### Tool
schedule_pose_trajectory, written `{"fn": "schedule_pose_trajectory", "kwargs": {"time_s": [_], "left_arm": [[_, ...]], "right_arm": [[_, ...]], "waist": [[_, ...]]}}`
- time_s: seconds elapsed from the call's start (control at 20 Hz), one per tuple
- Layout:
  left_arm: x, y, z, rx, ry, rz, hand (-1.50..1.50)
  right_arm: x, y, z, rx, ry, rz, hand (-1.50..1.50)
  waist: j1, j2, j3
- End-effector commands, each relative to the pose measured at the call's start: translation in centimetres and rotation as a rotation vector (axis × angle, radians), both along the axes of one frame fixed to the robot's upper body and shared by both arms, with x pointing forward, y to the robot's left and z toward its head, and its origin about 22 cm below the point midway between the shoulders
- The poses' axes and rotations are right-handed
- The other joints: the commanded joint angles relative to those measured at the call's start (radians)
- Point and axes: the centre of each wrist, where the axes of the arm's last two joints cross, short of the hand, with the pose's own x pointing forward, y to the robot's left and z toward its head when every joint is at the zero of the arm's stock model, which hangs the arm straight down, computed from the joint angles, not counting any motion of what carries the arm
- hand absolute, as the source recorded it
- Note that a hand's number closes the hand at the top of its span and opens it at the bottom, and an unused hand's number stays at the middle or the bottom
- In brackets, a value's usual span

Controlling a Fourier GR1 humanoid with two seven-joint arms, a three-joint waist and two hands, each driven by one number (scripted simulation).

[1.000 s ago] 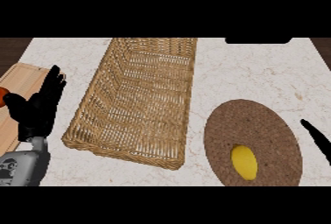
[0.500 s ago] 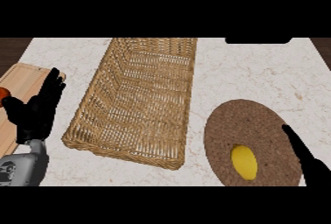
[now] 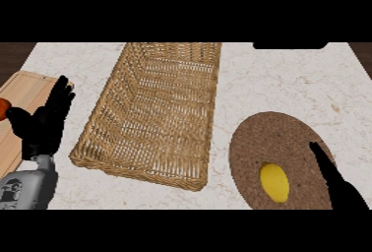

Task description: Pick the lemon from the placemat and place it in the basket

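Note:
A yellow lemon [image 3: 274, 181] lies on the near part of a round brown woven placemat [image 3: 280, 142] at the lower right. My right hand [image 3: 333, 177] comes in from the lower right corner with straight fingers over the placemat's right side, just right of the lemon and apart from it. A long wicker basket [image 3: 156, 115] stands in the middle, with nothing inside. At the left edge my left hand [image 3: 45, 125] rests open, fingers up.
A wooden cutting board [image 3: 22, 108] lies at the far left under the left hand, with a small red-orange thing [image 3: 3, 108] at its edge. A dark object [image 3: 289, 45] sits at the counter's far right edge.
My right hand has moved left from the right edge onto the placemat, closer to the lemon. The left hand, lemon and basket have stayed put.

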Motion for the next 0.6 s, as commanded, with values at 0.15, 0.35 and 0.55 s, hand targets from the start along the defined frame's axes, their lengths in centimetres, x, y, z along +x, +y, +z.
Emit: {"fn": "schedule_pose_trajectory", "kwargs": {"time_s": [0.15,0.35,0.55], "left_arm": [[-0.4,-1.2,1.4,-0.01,-0.013,-0.013,0.0],[-1.6,-0.2,0.4,0.019,-0.002,0.002,0.0],[-1.0,-0.2,-0.5,0.005,0.017,0.014,0.0]], "right_arm": [[0.4,0.6,-2.5,-0.028,0.018,-0.003,-1.5],[1.3,2.4,-3.2,-0.006,0.016,-0.014,-1.5],[0.8,2.2,-4.9,-0.075,0.079,-0.02,-1.5]], "waist": [[0.003,-0.001,0.0],[0.004,0.0,0.0],[0.002,0.0,0.0]]}}
